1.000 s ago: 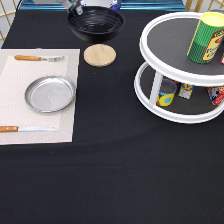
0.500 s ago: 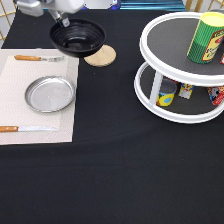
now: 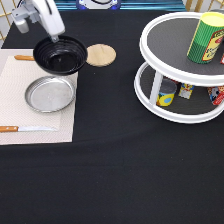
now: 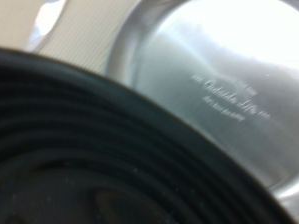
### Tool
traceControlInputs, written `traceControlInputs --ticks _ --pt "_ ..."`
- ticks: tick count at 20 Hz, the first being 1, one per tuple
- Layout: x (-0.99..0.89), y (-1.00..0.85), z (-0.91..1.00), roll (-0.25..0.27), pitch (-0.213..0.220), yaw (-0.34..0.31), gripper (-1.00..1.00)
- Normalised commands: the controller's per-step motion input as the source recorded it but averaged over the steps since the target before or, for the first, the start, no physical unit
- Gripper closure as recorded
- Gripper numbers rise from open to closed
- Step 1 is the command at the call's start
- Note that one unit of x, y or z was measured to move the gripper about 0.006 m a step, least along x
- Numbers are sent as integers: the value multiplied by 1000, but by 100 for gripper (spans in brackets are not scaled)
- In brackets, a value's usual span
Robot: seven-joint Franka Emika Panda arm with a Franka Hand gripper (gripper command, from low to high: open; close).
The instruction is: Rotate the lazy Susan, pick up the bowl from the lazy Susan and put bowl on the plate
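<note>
The bowl (image 3: 60, 55) is already off the lazy Susan (image 3: 170, 75) and hangs from the gripper (image 3: 54, 38), which is clenched on its far rim near the bench's top-left corner. This looks like the carrying step, close to its end. The bowl overlaps the plate's (image 3: 50, 94) upper edge on the mat (image 3: 20, 125), not yet centred over it. In the wrist view the bowl's dark ribs (image 4: 78, 160) fill the frame beside the plate (image 4: 228, 75). Setting it down calls for bringing it squarely over the plate.
</note>
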Motion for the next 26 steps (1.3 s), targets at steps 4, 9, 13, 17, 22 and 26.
traceControlInputs --ticks 4,9,13,17,22,26 --pt "-10 -171 -336 0 -57 -314 100" --pt "-127 -219 -487 0 -77 -298 100" --pt "-469 -207 -561 0 -97 -196 100" --pt "-531 7 -424 0 -100 -113 100" --pt "-443 346 -253 -52 -105 -70 100" --pt "-270 404 -252 -56 -80 -42 100"
